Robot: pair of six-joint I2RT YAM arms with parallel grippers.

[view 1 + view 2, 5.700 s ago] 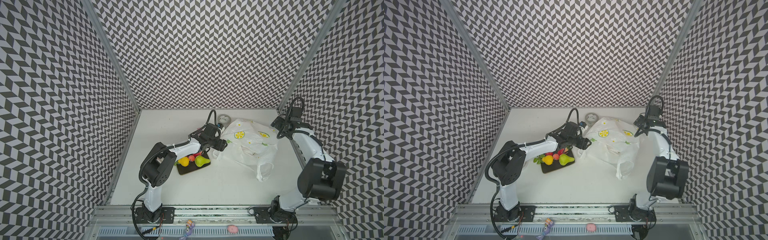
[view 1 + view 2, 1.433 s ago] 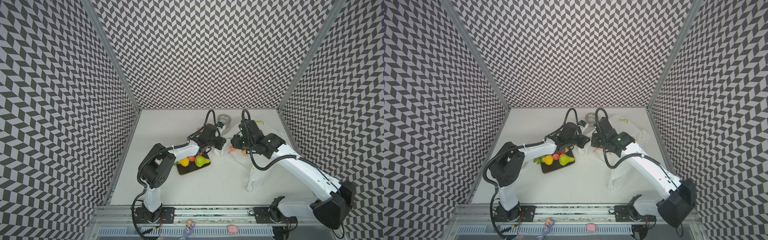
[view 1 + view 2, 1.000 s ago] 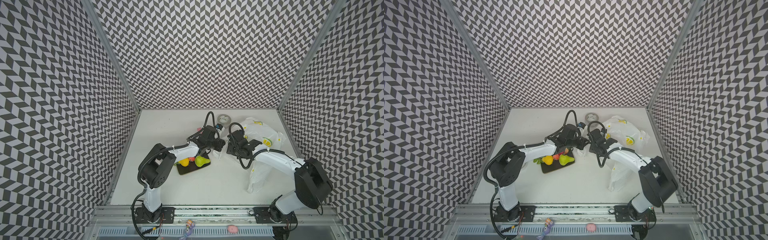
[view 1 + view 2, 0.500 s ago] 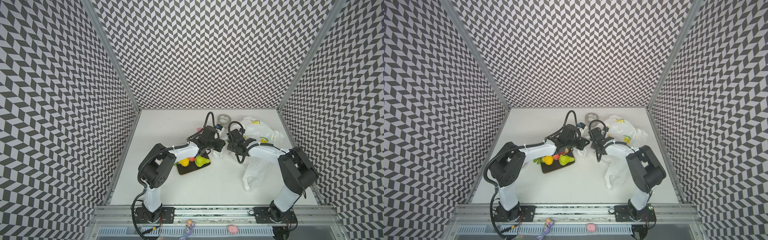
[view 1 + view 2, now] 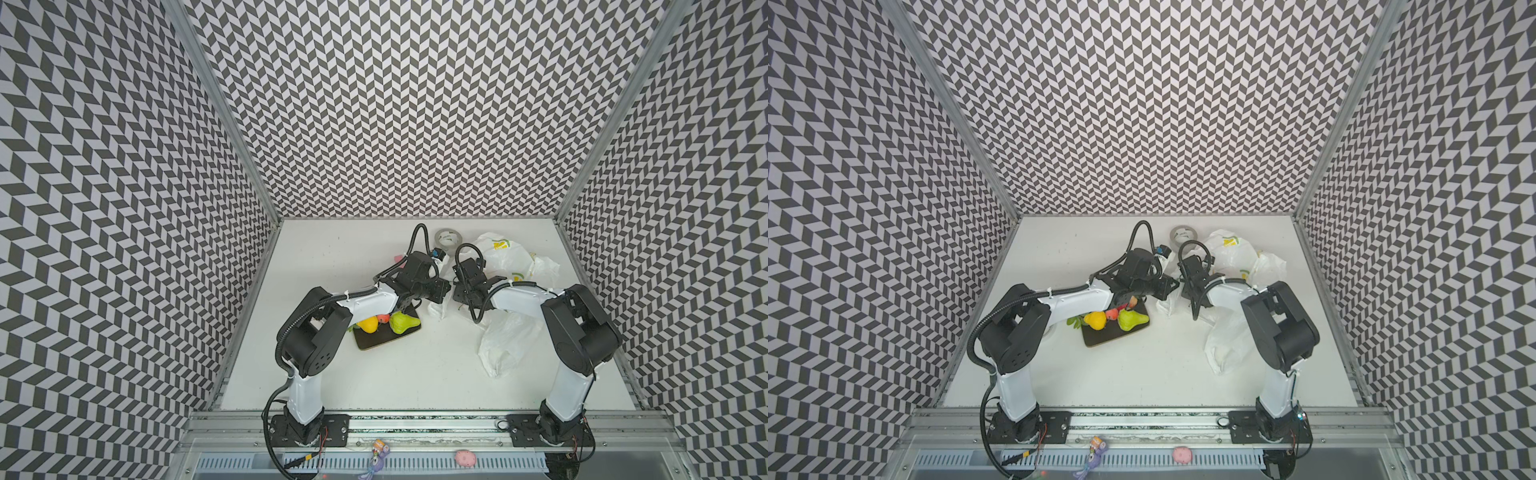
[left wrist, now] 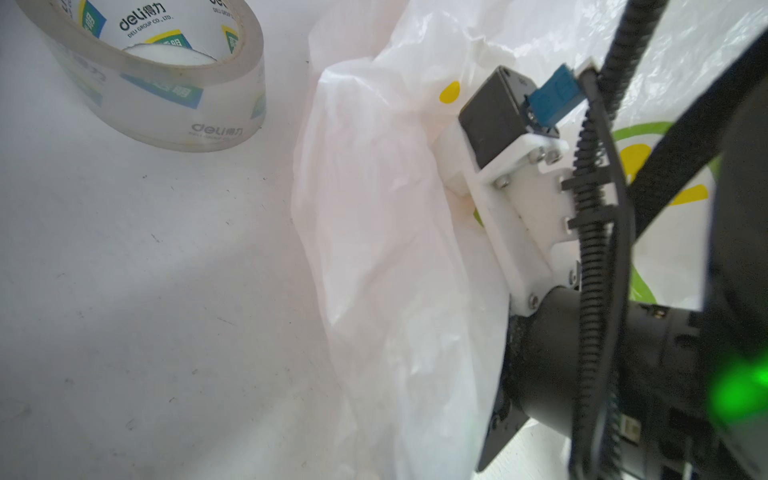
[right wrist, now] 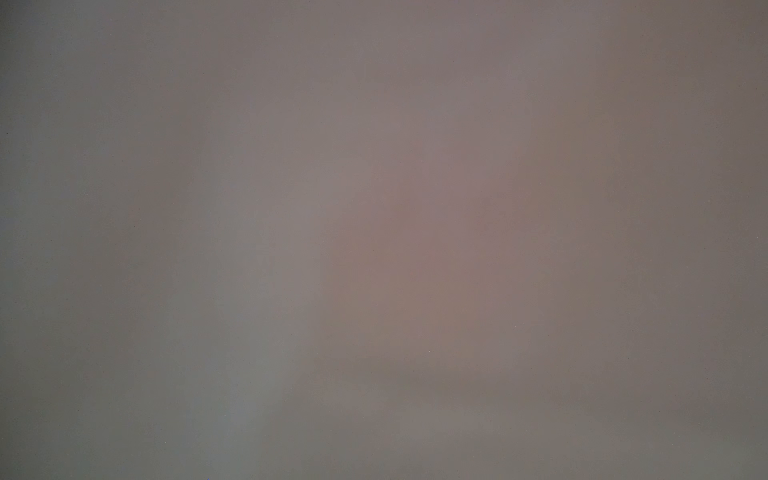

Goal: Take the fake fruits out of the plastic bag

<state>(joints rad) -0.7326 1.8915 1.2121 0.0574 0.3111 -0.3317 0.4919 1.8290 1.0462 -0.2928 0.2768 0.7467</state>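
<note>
The white plastic bag (image 5: 505, 253) printed with lemon slices lies crumpled at the back right, in both top views (image 5: 1237, 249). My left gripper (image 5: 441, 291) is shut on its near edge; the plastic (image 6: 374, 249) hides the fingers in the left wrist view. My right gripper (image 5: 462, 293) is pushed into the bag beside it, and bag film blanks out the right wrist view, so its fingers are hidden. Several fake fruits sit on a black board (image 5: 386, 340), among them a yellow lemon (image 5: 368, 324), a red strawberry (image 5: 383, 319) and a green pear (image 5: 401, 323).
A clear tape roll (image 5: 448, 237) stands behind the grippers, close to the bag (image 6: 158, 70). A small pink thing (image 5: 400, 257) peeks out behind the left arm. The bag's loose handle part (image 5: 503, 345) trails toward the front right. Patterned walls close three sides.
The right arm has swung its elbow in to the left while its gripper stayed in the bag's mouth by the left gripper. The bag has bunched toward the back right. The left arm has held still.
</note>
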